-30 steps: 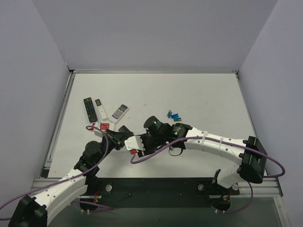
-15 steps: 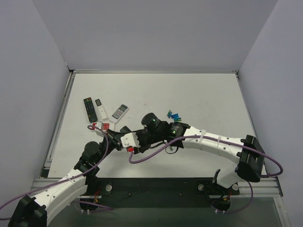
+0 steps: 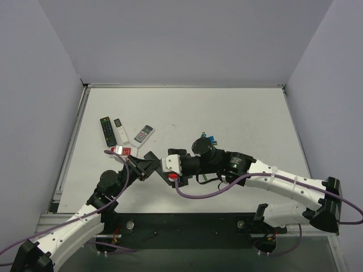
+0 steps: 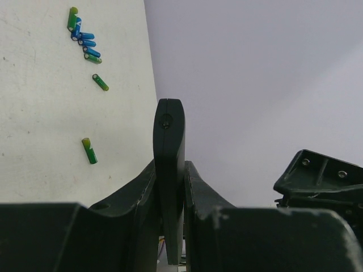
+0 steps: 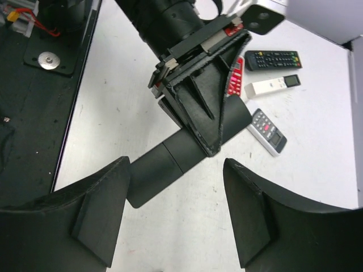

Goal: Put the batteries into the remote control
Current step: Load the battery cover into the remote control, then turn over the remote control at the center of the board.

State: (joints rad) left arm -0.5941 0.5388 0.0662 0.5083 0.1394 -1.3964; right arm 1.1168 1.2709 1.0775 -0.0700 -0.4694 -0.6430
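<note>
The slim black remote control [image 5: 164, 170] is held off the table, gripped near its middle by my left gripper [image 5: 211, 148], which is shut on it. In the left wrist view the remote control [image 4: 169, 130] stands edge-on between the fingers of the left gripper [image 4: 169, 167]. My right gripper [image 5: 174, 164] is open, its jaws clear of the remote's free end. From above, the left gripper [image 3: 144, 166] and right gripper [image 3: 160, 168] meet left of the table's centre. Green and blue batteries [image 4: 84, 41] lie in a loose cluster, mostly hidden behind the right wrist in the batteries' [image 3: 211, 139] top view.
A black remote with coloured buttons [image 3: 107, 130], a white remote [image 3: 119, 131], a grey-white remote [image 3: 144, 134] and a red-and-white remote [image 3: 121, 151] lie at the left. Two single green cells [image 4: 100, 82] [image 4: 89, 152] lie apart from the cluster. The table's near metal edge [image 3: 187, 218] runs below.
My right gripper has opened and risen off the remote. The left gripper keeps its hold on the remote, barely moved.
</note>
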